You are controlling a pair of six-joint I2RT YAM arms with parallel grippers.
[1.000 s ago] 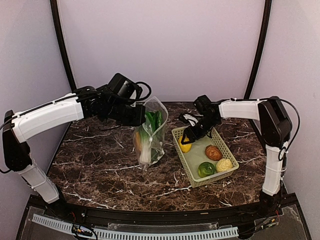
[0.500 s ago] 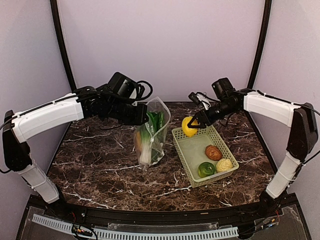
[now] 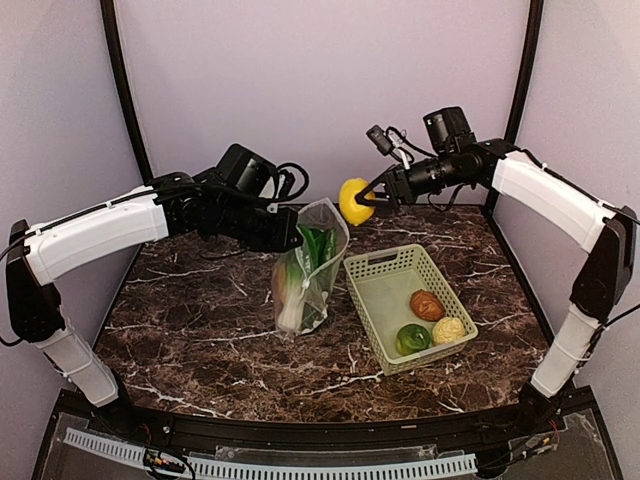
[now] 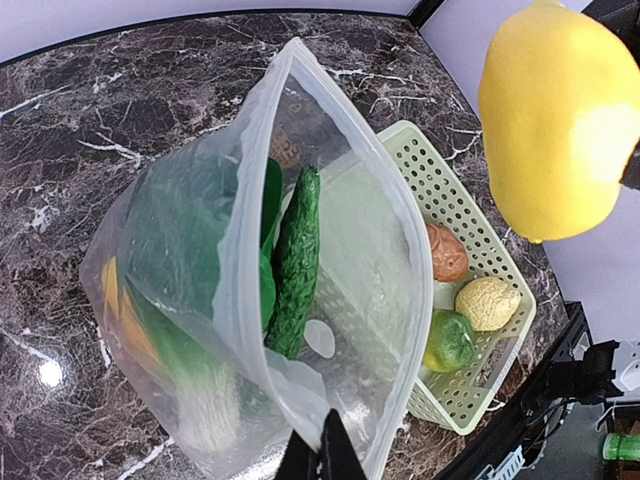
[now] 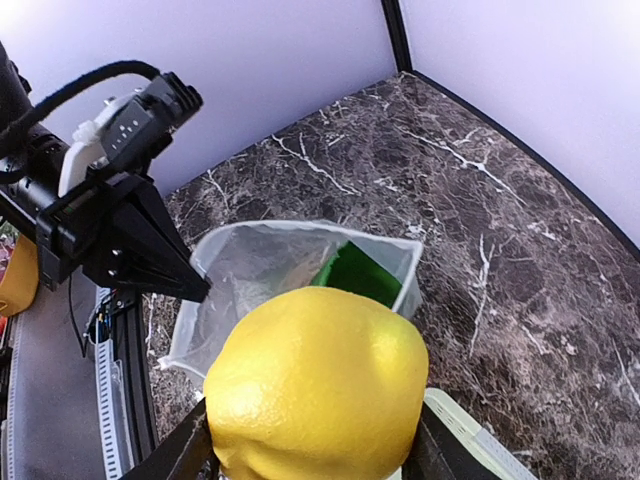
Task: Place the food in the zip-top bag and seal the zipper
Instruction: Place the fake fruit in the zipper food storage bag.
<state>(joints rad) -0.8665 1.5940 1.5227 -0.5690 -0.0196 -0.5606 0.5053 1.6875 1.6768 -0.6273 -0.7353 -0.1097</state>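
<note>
Right gripper (image 3: 374, 195) clamps a lemon (image 3: 353, 201) at 1 o'clock of the upright, mouth-up bag (image 3: 310, 280), its rim pinched by left gripper (image 3: 296, 234); left wrist and top views show leek (image 4: 296, 265) inside

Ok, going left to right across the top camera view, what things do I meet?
zip-top bag → lemon, held up in the air → green fruit → pale bumpy fruit. The brown fruit overlaps both of the last two across the picture, so it is left out.
</note>
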